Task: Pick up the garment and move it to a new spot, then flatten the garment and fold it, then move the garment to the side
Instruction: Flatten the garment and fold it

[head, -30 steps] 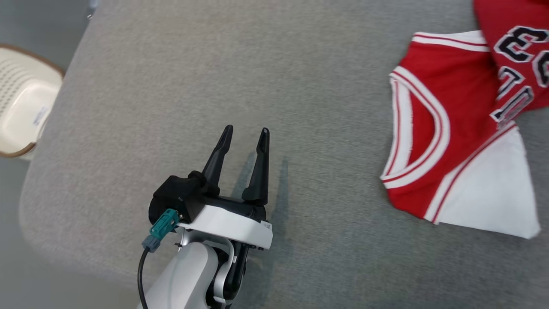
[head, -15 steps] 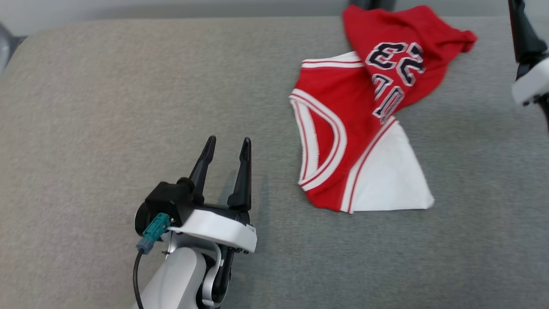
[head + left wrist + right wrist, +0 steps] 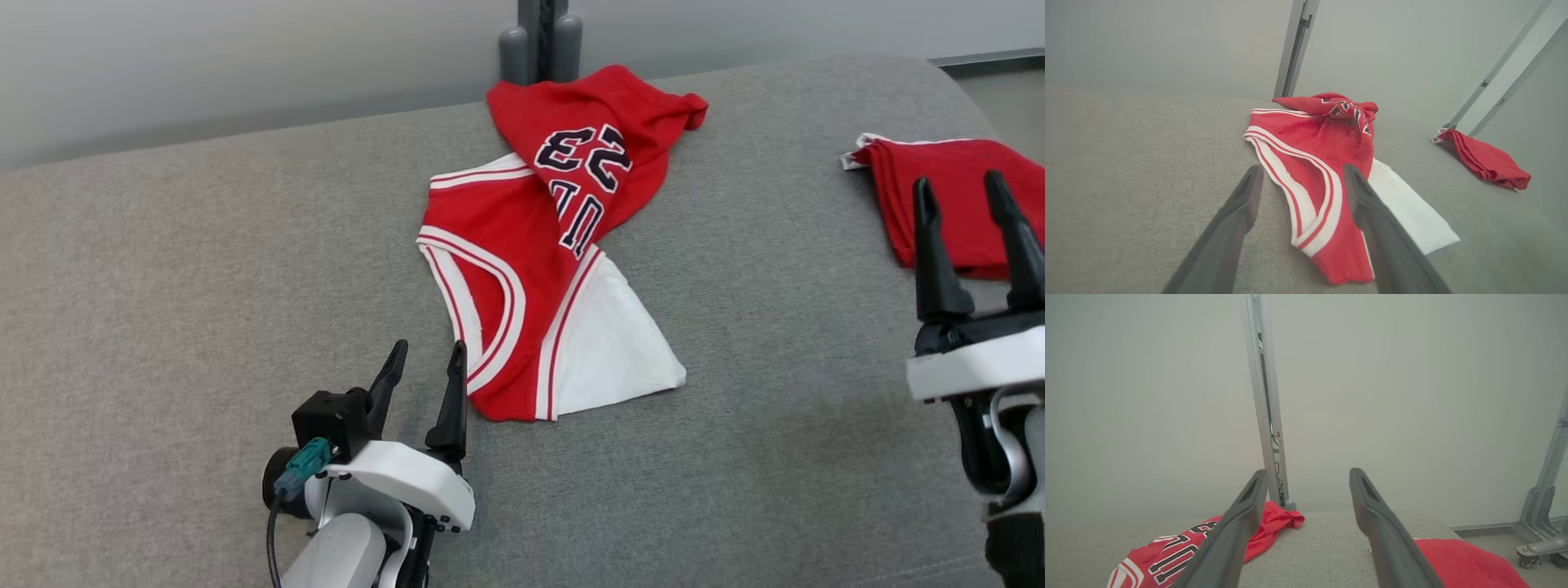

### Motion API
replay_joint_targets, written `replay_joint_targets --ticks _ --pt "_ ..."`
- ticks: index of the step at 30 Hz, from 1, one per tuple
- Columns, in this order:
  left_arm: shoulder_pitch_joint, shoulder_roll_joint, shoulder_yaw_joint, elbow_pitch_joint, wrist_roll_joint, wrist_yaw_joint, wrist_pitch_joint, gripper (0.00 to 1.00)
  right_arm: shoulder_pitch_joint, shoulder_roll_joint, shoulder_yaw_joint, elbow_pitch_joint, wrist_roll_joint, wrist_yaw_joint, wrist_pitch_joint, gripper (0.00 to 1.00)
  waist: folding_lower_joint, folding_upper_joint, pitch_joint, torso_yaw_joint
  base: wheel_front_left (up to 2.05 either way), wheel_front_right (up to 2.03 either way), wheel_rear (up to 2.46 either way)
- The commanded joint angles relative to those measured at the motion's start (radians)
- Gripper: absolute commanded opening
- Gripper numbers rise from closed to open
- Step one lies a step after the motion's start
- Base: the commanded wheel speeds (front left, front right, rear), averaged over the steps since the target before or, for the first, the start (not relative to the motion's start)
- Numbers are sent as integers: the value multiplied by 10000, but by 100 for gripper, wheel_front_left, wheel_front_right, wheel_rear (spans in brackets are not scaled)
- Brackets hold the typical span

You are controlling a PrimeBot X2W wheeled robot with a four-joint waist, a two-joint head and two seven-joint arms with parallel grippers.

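Crumpled red basketball jersey (image 3: 531, 269) on grey padded surface (image 3: 204, 269). Left gripper (image 3: 429, 349), just beside it, & right gripper (image 3: 958, 181): both wide open, empty.

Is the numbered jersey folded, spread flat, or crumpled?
Crumpled: the jersey lies twisted on the grey cushion, numbered part flopped over, white panel showing.

We face a grey fabric-covered counter (image 3: 204, 269) before a plain pale wall (image 3: 1147, 396), a slim metal post (image 3: 1265, 416) behind it, a wheeled frame foot (image 3: 1539, 544) at right.
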Motion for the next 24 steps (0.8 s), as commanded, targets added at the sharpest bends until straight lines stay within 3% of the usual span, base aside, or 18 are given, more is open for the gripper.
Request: replay_joint_targets --ticks 1,8,15,24 --pt "77 42 -7 96 -197 -71 -44 100 263 93 -123 -174 -136 -4 -48 100 0 0 -189 -323 0 0 0" --pt "-328 50 -489 1477 -968 41 -45 100 1266 752 -570 -898 -446 -4 -50 100 0 0 -158 -849 0 0 0" --pt "-813 47 -911 2604 -1634 426 -6 100 1421 865 -604 -1074 -486 -4 -51 100 0 0 -99 -1082 0 0 0" --pt "-1301 48 -1571 3210 -2305 429 58 100 1326 939 -584 -1161 -418 -4 -51 100 0 0 54 -1211 0 0 0"
